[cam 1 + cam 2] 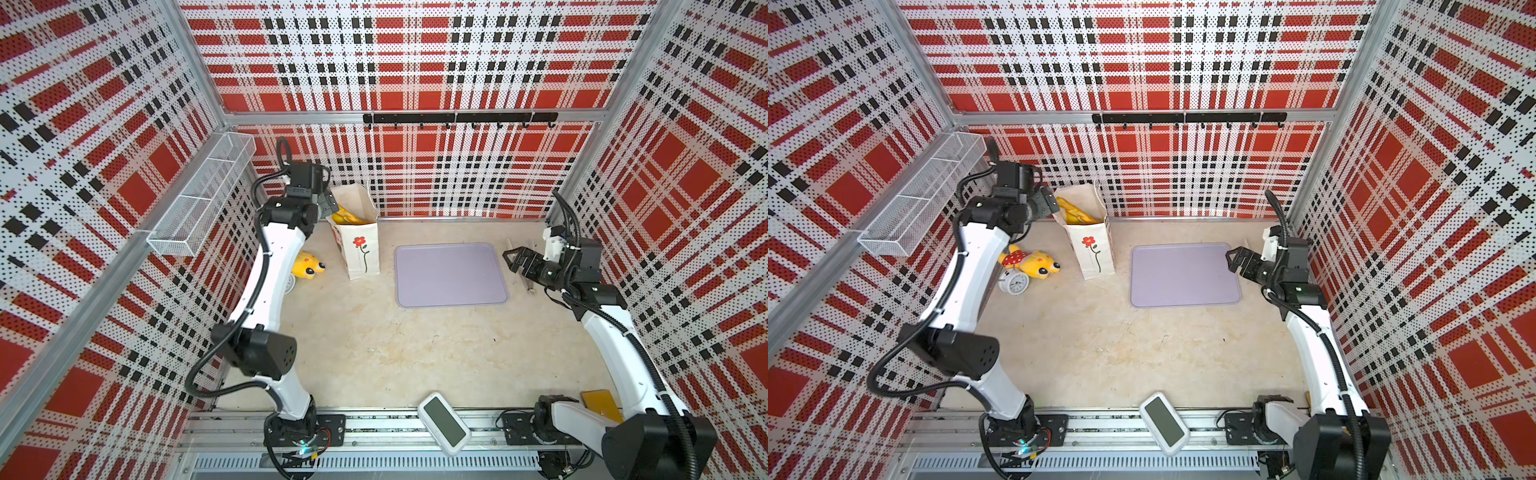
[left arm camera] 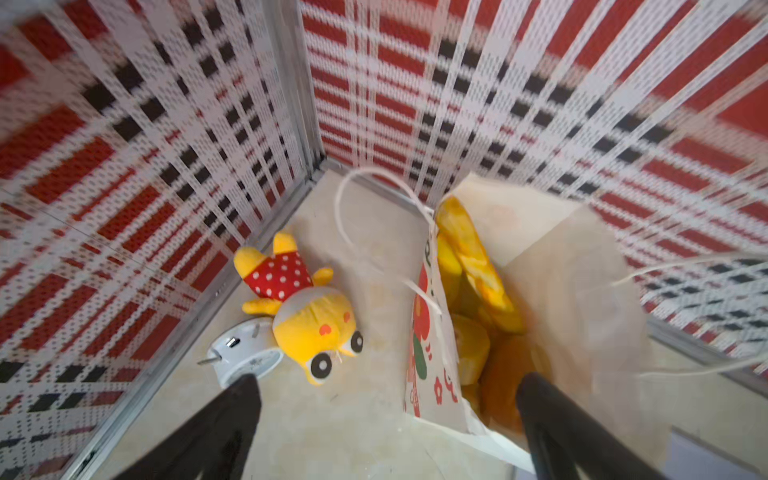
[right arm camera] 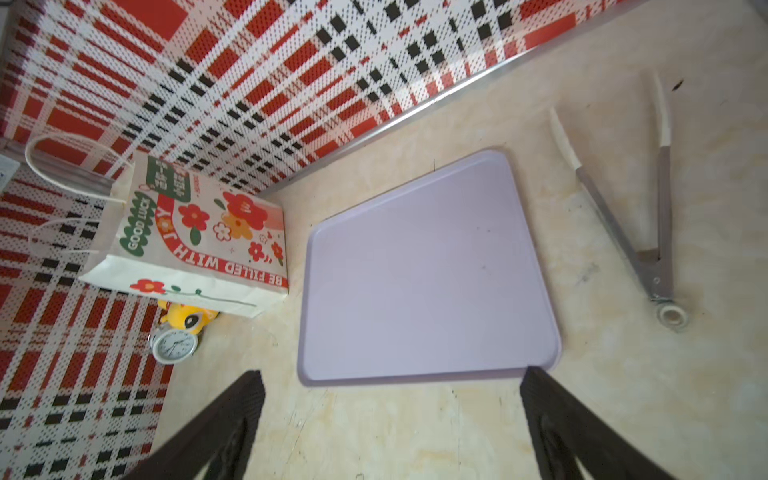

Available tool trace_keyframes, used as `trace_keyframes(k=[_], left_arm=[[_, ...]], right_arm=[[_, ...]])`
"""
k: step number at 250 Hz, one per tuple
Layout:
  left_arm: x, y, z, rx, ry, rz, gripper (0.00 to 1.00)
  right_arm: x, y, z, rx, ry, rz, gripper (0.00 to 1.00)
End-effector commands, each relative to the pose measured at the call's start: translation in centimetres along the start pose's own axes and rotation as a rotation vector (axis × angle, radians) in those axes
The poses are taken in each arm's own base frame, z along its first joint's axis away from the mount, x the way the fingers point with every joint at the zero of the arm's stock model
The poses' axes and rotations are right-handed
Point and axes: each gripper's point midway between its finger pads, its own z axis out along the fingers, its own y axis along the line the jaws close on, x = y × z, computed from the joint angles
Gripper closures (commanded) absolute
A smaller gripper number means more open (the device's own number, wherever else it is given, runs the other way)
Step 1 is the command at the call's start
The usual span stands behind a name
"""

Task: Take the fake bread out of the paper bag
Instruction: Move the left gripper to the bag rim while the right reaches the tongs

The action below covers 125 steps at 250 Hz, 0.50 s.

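Fake bread: glossy yellow pieces (image 1: 348,215) show in the open mouth of the paper bag (image 1: 362,253) in both top views; none lies out on the bench (image 1: 374,353).
Paper bag: upright at the back left of the bench, just beside the lilac tray (image 1: 451,274) but apart from it.
Left claw (image 1: 330,203): hangs at the bag's rim, jaws spread wide, empty.
Right claw (image 1: 512,259): hovers over the tray's right edge, jaws spread wide, empty.
Left wrist view, bread: a long golden loaf leans against the inner wall, with rounder yellow pieces lower and a browner one at the bottom. The picture is smeared, so the count is probably several, no firmer.
Left wrist view, claw: one finger is over the bag's mouth, the other outside over the bench, with the printed wall between them. Contact with the paper: cannot tell.
Left wrist view, bystanders: plush toy (image 2: 311,320) lies beside the bag, head against an alarm clock (image 2: 245,357).
Right wrist view: bag's flowered broad side, bare tray, tongs (image 3: 654,270) on the bench past the tray; bread hidden.
Handling (judgement): likely a light, stiff, hollow toy; the gloss makes it slippery.
Hold (judgement): across the long loaf's width near its upper end, the piece nearest the rim.
Risk (judgement): the thin bag may tip or ride up; the cord handles may snag.
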Motion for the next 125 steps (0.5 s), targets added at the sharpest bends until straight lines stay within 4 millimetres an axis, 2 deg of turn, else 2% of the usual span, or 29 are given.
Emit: trace_keyframes(k=[1, 34, 63, 94, 125], left_arm=[[1.8, -0.1, 0.9, -0.009, 0.112, -0.026, 0.00], [1.6, -0.8, 3.0, -0.022, 0.118, -0.039, 0.01], [1.9, -1.2, 4.6, -0.023, 0.135, -0.054, 0.07], [2.2, -1.5, 5.7, -0.020, 0.147, -0.064, 0.12], [2.2, -2.0, 5.5, 0.007, 0.147, -0.070, 0.12]], right_arm=[[1.3, 1.4, -1.2, -0.035, 0.045, -0.058, 0.01], [2.6, 1.4, -1.5, -0.032, 0.072, -0.075, 0.01], [3.2, 1.3, -1.6, -0.022, 0.084, -0.087, 0.01], [3.2, -0.2, -1.6, 0.055, 0.076, -0.099, 0.01], [2.8, -2.3, -1.2, 0.167, 0.076, -0.110, 0.00]])
